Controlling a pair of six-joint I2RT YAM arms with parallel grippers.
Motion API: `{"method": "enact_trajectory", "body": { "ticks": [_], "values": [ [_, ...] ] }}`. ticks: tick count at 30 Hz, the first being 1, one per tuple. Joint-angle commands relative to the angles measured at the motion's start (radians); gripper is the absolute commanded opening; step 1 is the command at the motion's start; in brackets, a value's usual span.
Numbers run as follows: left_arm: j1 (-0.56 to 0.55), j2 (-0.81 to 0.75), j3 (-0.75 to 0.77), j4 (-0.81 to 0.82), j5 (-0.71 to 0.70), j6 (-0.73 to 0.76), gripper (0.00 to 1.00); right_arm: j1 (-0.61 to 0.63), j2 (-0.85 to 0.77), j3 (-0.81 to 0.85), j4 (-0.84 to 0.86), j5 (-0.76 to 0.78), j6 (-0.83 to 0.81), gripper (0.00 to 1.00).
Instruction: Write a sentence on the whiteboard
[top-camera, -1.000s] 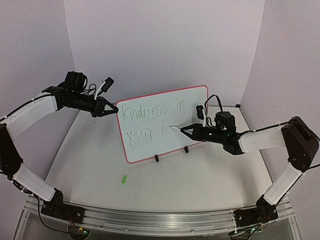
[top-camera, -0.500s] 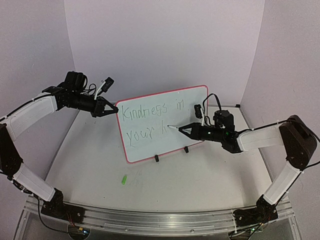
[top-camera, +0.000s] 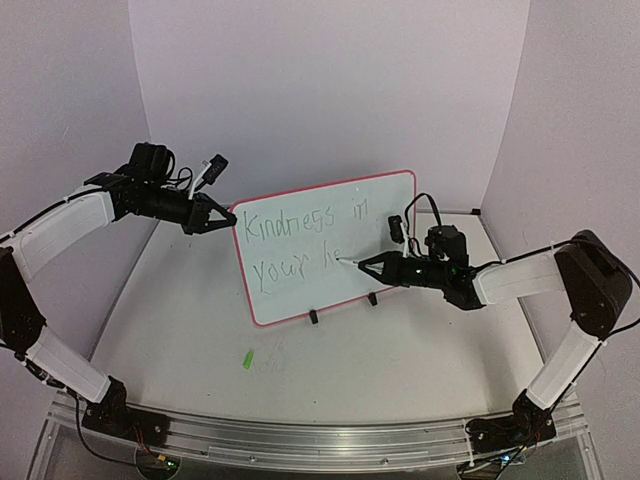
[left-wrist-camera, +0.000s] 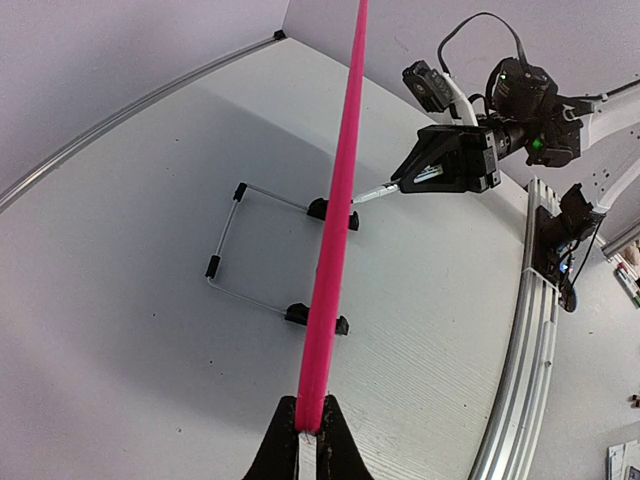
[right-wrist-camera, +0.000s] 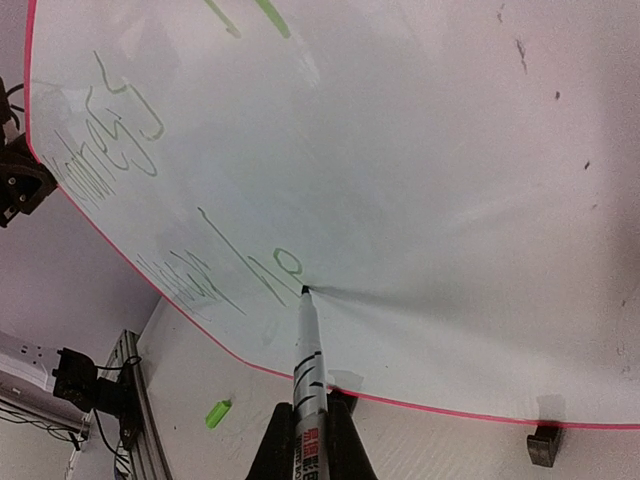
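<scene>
The whiteboard (top-camera: 375, 215) stands upright on its wire stand (left-wrist-camera: 228, 236) mid-table. Green writing (top-camera: 290, 225) reads "Kindness in" above "your he" (top-camera: 296, 266). My left gripper (top-camera: 222, 222) is shut on the board's upper left pink rim (left-wrist-camera: 335, 220). My right gripper (top-camera: 370, 264) is shut on a white marker (right-wrist-camera: 308, 370), whose tip touches the board just after the "e" (right-wrist-camera: 286, 265). In the left wrist view the right gripper (left-wrist-camera: 412, 178) and marker show beyond the board's edge.
A green marker cap (top-camera: 247, 358) lies on the table in front of the board, also in the right wrist view (right-wrist-camera: 217, 413). Purple walls enclose the back and sides. A metal rail (top-camera: 300, 440) runs along the near edge.
My right gripper has drawn the marker a little left and down, and an "e" now follows the "h" on the second line. The left arm has not moved.
</scene>
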Motion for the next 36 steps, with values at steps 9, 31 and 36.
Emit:
{"method": "enact_trajectory", "body": {
  "ticks": [9,31,36],
  "values": [
    [-0.015,-0.024,0.006,-0.005,0.017,0.013,0.00,-0.006,-0.041,-0.025,0.029,0.093,0.005,0.00],
    [-0.018,-0.022,0.006,-0.005,0.017,0.012,0.00,-0.030,-0.092,-0.036,0.029,0.026,-0.001,0.00],
    [-0.019,-0.021,0.006,-0.005,0.017,0.012,0.00,-0.037,-0.071,-0.017,0.029,0.017,-0.002,0.00]
  ]
}}
